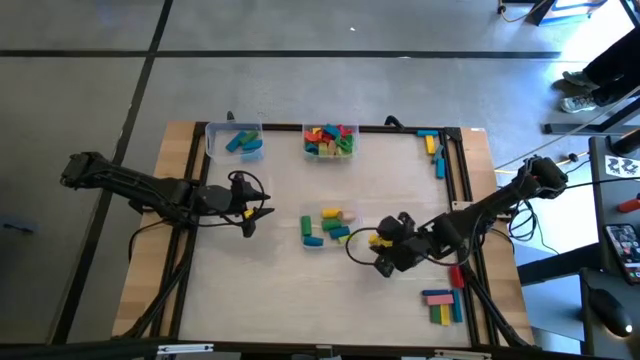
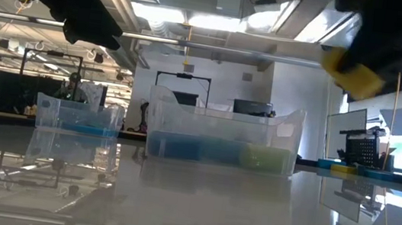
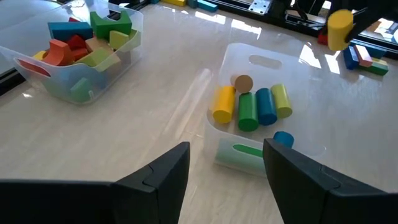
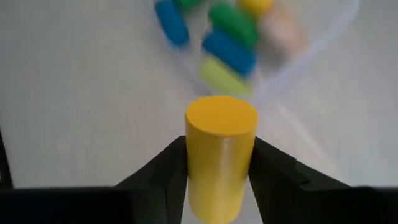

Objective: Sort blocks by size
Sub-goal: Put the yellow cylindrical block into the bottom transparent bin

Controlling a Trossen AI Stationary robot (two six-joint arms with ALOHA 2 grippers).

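Observation:
My right gripper hangs above the table, right of the middle, shut on a yellow cylinder block. Just to its left stands a clear tub with several cylinder blocks lying in it: yellow, green, blue and tan. My left gripper is open with nothing between its fingers, above the table to the left of that tub. The low view shows the yellow block high up, clear of the tabletop. My right gripper pinches the yellow cylinder's round side between its two fingers. They slant down at it. The cylinder stands crosswise to the fingers, and its flat end is turned up towards the wrist camera. It is lifted clear of the table.
At the far edge stand two more clear tubs, one with blue blocks, one with mixed coloured blocks. Loose blocks lie by the right rail at the far end and the near end. A black frame borders the table.

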